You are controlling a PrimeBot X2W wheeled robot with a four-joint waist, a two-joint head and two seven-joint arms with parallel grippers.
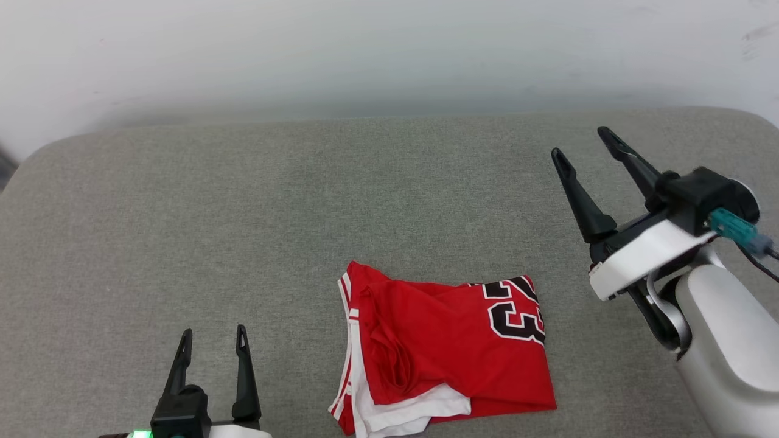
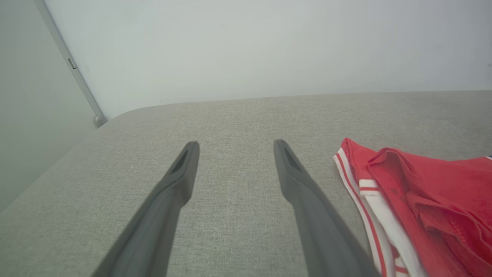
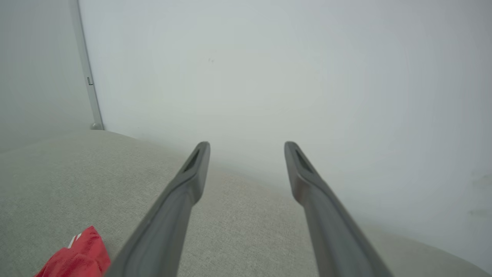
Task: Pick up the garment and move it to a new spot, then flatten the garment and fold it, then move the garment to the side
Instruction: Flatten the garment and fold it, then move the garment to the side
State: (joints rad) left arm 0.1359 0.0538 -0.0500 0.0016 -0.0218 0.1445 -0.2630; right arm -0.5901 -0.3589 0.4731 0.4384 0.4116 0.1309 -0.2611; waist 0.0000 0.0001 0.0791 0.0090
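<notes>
The garment (image 1: 450, 350) is a red jersey with white parts, striped trim and a black "23". It lies folded in a rough square near the front of the grey padded table (image 1: 274, 201). My left gripper (image 1: 213, 340) stands open at the lower left, well left of the garment, nothing between its fingers. My right gripper (image 1: 584, 143) is open too, raised to the right of the garment and apart from it. In the left wrist view the garment (image 2: 423, 204) lies right of the open fingers (image 2: 303, 184). A red corner of the garment (image 3: 77, 257) shows in the right wrist view, lower left.
A pale wall (image 1: 389, 55) runs along the table's far edge. The table's corners are rounded, with the left back corner (image 1: 42, 152) close to a wall seam (image 2: 73, 65). Bare grey fabric stretches behind and left of the garment.
</notes>
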